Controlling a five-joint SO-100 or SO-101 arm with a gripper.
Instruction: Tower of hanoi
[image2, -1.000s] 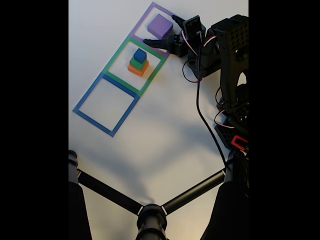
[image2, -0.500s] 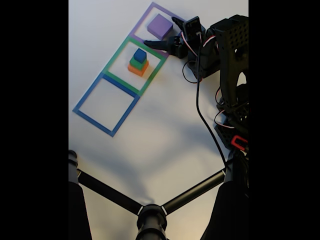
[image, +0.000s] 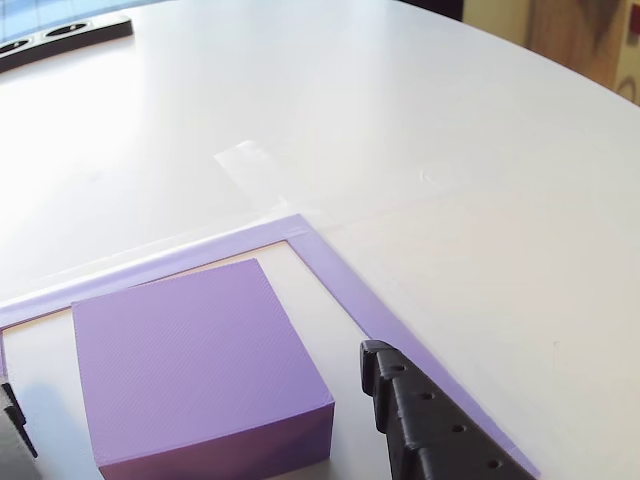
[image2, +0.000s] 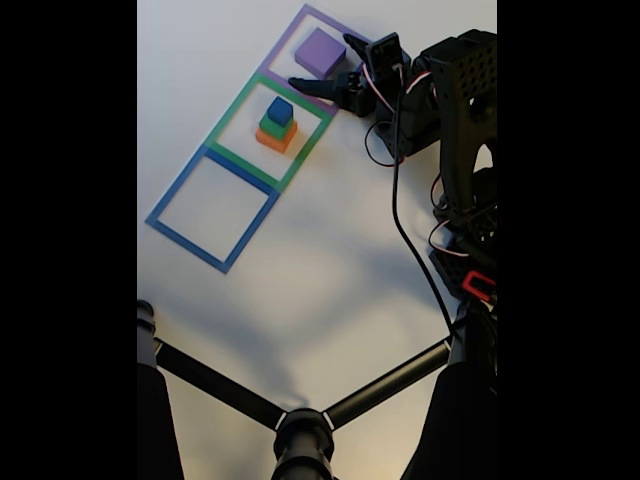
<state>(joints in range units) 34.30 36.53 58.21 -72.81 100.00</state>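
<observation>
A large flat purple block (image2: 320, 52) lies inside the purple tape square (image2: 300, 22). In the green tape square (image2: 232, 108) stands a stack (image2: 277, 124): orange at the bottom, green in the middle, blue on top. The blue tape square (image2: 170, 200) holds nothing. My gripper (image2: 320, 62) is open, and its black fingers straddle the purple block from the right. In the other view the purple block (image: 190, 360) sits between one finger (image: 420, 420) on the right and the other finger's tip (image: 10, 420) at the left edge; neither finger clearly touches it.
The arm's body and a black cable (image2: 405, 225) take up the right side of the fixed view. A black stand with spread legs (image2: 300, 425) crosses the bottom. In the other view a black strip (image: 60, 35) lies at the table's far left.
</observation>
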